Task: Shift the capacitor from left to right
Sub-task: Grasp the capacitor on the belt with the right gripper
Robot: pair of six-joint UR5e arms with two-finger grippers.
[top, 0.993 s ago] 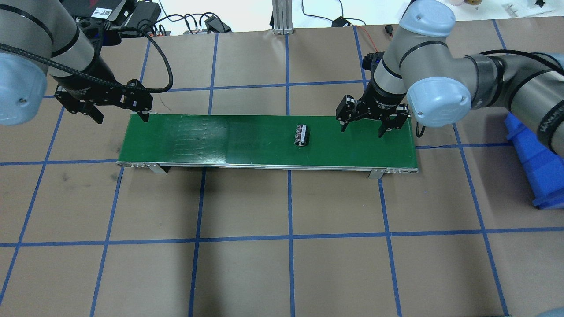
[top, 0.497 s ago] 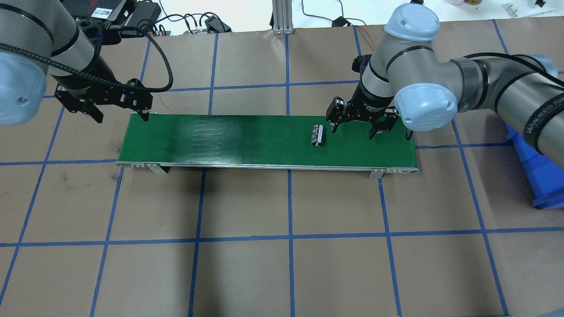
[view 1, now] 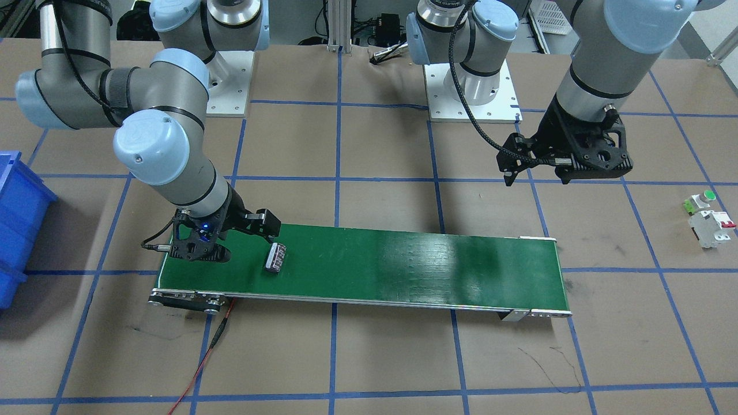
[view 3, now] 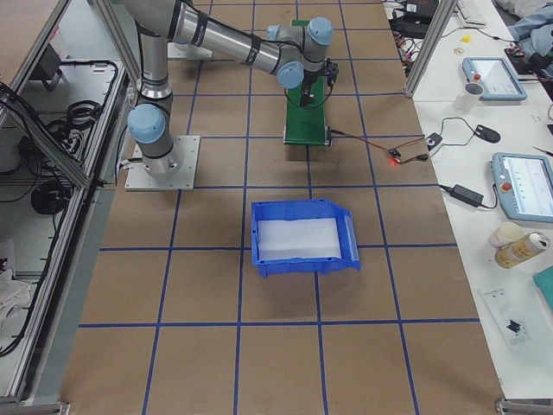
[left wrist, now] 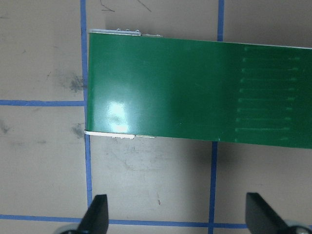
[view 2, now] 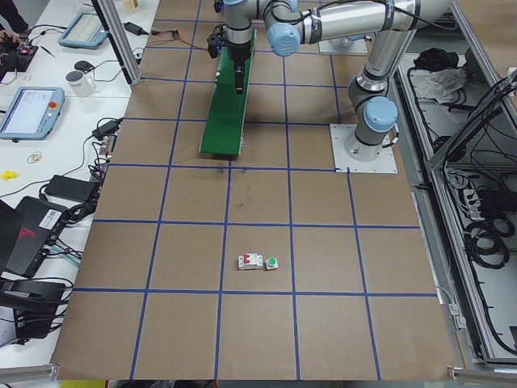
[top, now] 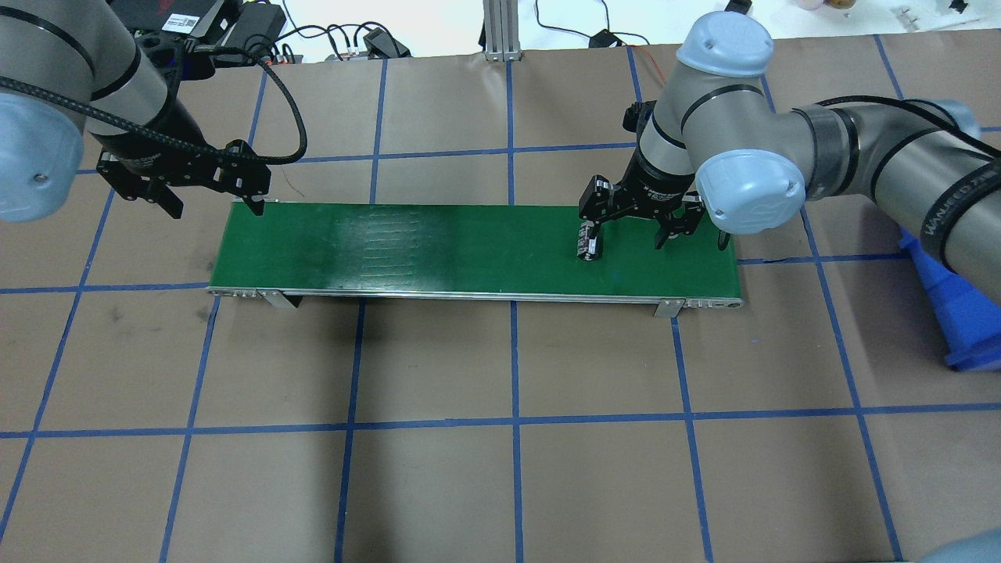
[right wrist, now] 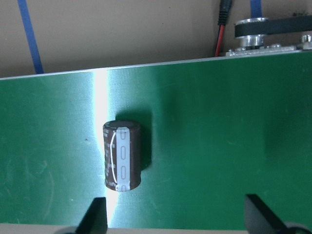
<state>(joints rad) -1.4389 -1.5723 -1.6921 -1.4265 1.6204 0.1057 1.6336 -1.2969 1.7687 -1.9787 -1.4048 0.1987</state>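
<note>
The capacitor, a stubby dark cylinder with pale printing, lies on its side on the green conveyor belt near its right end. It also shows in the front view and the right wrist view. My right gripper is open just above the belt. The capacitor lies beside its left finger, ahead of the fingertips and not gripped. My left gripper is open and empty, above the table at the belt's far left corner; the left wrist view shows only the belt's end.
A blue bin stands on the table to the right of the belt. A white breaker and a green-capped button sit far out on the left side. A red wire trails from the belt's right end.
The capacitor has travelled to the right along the belt. My right gripper has shifted left to meet it and stays open. My left arm has not moved.
</note>
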